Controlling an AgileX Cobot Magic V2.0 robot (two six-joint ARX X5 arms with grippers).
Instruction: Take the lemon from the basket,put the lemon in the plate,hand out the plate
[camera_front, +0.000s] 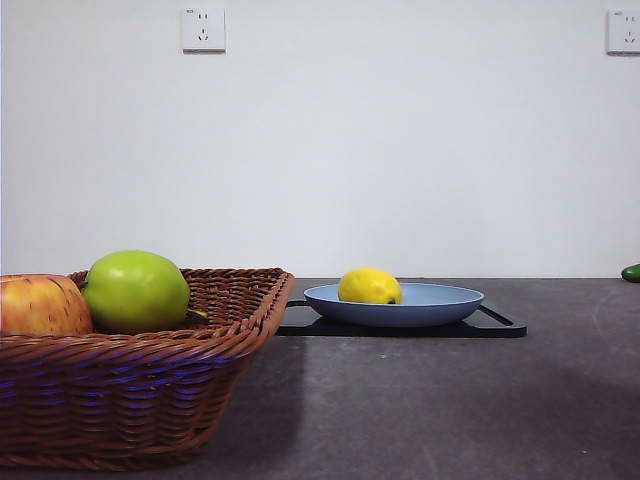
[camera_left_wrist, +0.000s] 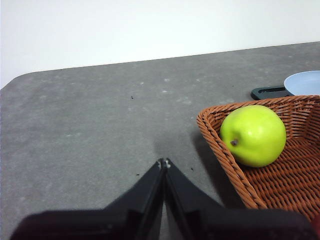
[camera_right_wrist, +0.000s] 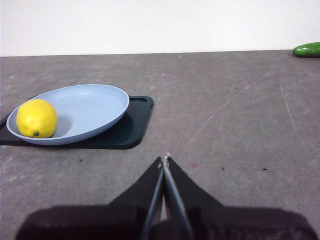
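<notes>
Front view: the lemon (camera_front: 370, 286) lies in the plate (camera_front: 440, 305), toward the side nearest the basket (camera_front: 150, 400), dark stem end low. The plate sits on a flat black tray (camera_front: 500, 325) on the grey table (camera_front: 450, 410). The basket stands near the tray's end, its braided rim close to the tray but contact cannot be confirmed. Inside the basket are a green apple (camera_front: 136, 291) and a reddish-yellow apple (camera_front: 42, 305), side by side. Left wrist view: the left gripper (camera_left_wrist: 164, 162) has its jaws pressed together, empty, over bare table just beside the basket's outer wall. Right wrist view: the right gripper (camera_right_wrist: 164, 159) has its jaws pressed together, empty, over bare table near the tray's corner, apart from the plate. A green object (camera_right_wrist: 307, 49) lies at the table's far edge, identity unclear
</notes>
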